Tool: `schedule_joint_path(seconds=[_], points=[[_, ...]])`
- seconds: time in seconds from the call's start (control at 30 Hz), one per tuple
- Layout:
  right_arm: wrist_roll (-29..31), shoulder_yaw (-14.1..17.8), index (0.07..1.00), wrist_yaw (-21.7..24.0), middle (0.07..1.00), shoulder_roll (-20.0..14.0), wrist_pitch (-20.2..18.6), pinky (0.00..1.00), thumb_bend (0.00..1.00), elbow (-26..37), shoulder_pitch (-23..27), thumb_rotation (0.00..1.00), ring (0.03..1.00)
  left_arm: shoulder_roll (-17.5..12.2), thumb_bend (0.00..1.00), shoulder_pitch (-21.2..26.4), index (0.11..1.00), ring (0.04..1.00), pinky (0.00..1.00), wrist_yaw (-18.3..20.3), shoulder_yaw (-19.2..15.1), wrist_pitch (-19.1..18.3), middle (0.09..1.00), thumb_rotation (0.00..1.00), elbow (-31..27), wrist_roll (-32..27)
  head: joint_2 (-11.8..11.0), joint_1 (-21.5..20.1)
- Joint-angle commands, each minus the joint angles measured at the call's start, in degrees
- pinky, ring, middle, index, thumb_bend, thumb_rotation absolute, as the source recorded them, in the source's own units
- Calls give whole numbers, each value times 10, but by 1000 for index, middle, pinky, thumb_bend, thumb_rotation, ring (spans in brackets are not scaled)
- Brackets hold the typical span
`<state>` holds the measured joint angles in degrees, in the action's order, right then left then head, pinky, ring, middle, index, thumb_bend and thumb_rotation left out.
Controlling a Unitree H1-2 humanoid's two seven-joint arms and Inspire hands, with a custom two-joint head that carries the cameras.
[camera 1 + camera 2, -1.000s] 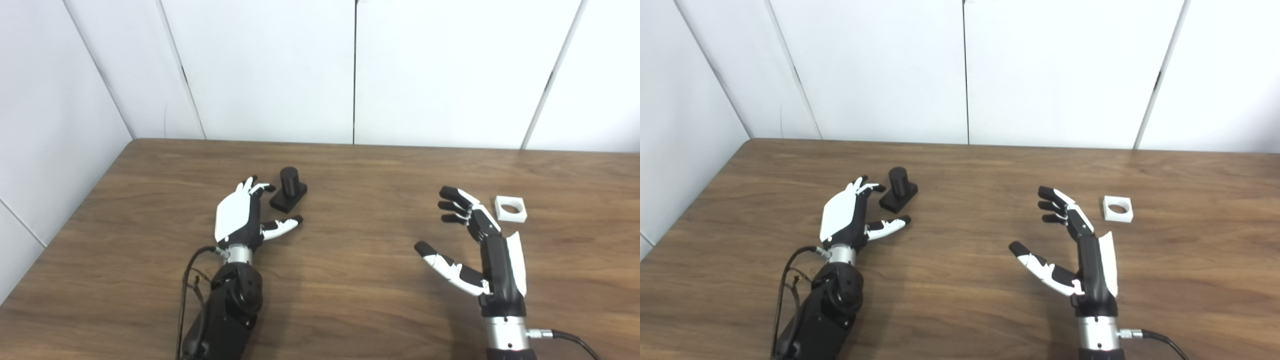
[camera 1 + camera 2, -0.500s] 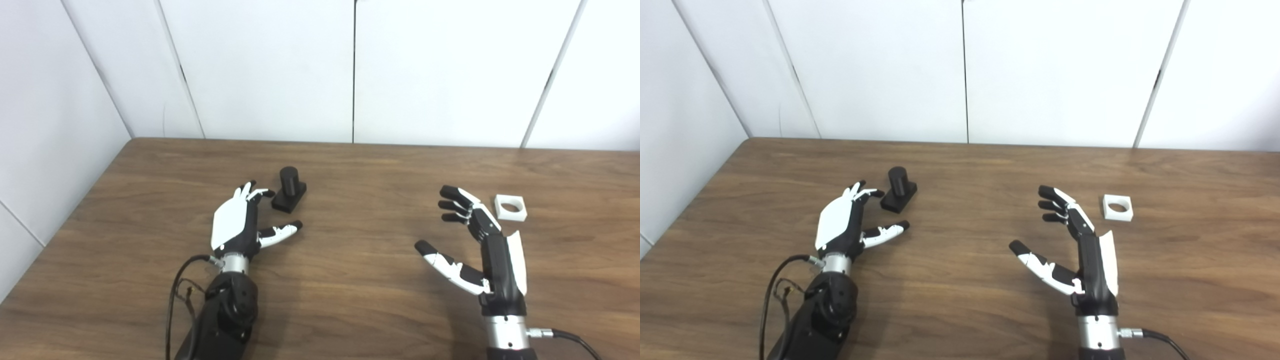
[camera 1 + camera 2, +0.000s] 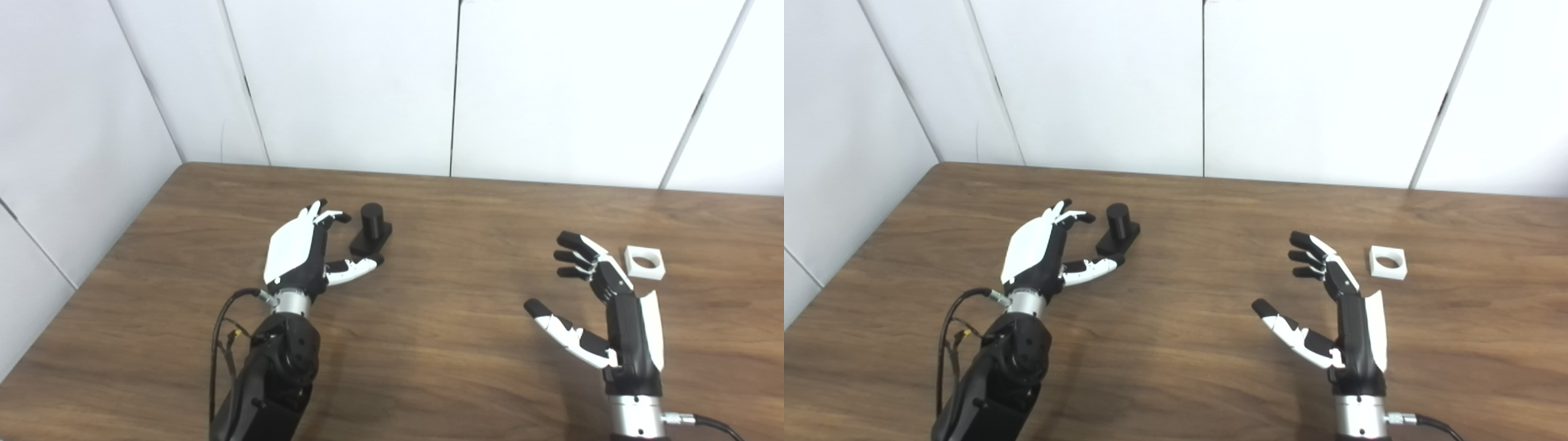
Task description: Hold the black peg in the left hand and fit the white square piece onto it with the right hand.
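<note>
Wood: the table (image 3: 429, 343) is brown and grained, filling the near and middle of both views, its far edge meeting the wall.
Wall: white panels (image 3: 355, 86) with dark vertical seams stand behind the table, and another panel angles along the left side.
Black peg: the black peg (image 3: 371, 228) stands upright on the table, left of centre and toward the far side; it is a short round post rising from a flat oblong base (base and post both black).
White square piece: the white square piece (image 3: 644, 263) lies flat on the table at the right, its round hole facing up; nothing touches it.
Left hand: the left hand (image 3: 303, 254) sits just left of the peg with its white back turned up and to the left. Its fingers (image 3: 327, 215) are spread and stop short of the peg's post, to its left, while the thumb (image 3: 354, 268) stretches along the near side of the base. The peg lies between them, but whether any tip touches it cannot be told; the hand is not closed around it and holds nothing.
Right hand: the right hand (image 3: 603, 309) is held edge-on, palm facing left, fingers slightly curled and apart, thumb stretched out to the near left. It holds nothing and sits just left of and nearer than the white piece, apart from it.
Cables: a dark cable (image 3: 223, 343) loops beside the left wrist, and another leaves the right wrist at the lower right edge.
</note>
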<state>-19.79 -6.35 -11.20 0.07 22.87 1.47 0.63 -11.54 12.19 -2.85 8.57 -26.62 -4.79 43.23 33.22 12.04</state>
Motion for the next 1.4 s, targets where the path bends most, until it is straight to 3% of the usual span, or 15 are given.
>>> schedule_joint_path(seconds=[0.0, 0.3, 0.9, 1.37], points=[[-6, 13, 786, 1, 790, -27, -2, 627, 646, -67, -42, 282, 729, -9, 779, 25, 764, 977, 915, -4, -10, -2, 969, 450, -21, 22, 0, 1], [-6, 13, 787, 4, 788, -27, -8, 638, 648, -61, -46, 285, 730, -14, 783, 38, 766, 976, 924, 5, -22, -1, 969, 463, -5, 32, 6, 2], [-9, 12, 781, 2, 787, -26, -6, 627, 649, -61, -47, 273, 724, -16, 810, 78, 769, 965, 847, -38, -12, 14, 961, 474, 108, 29, 10, -5], [-18, 7, 780, -5, 785, -20, -5, 637, 648, -60, -47, 258, 726, -11, 835, 82, 773, 981, 881, -28, -3, 1, 973, 542, 108, 21, 17, -9]])
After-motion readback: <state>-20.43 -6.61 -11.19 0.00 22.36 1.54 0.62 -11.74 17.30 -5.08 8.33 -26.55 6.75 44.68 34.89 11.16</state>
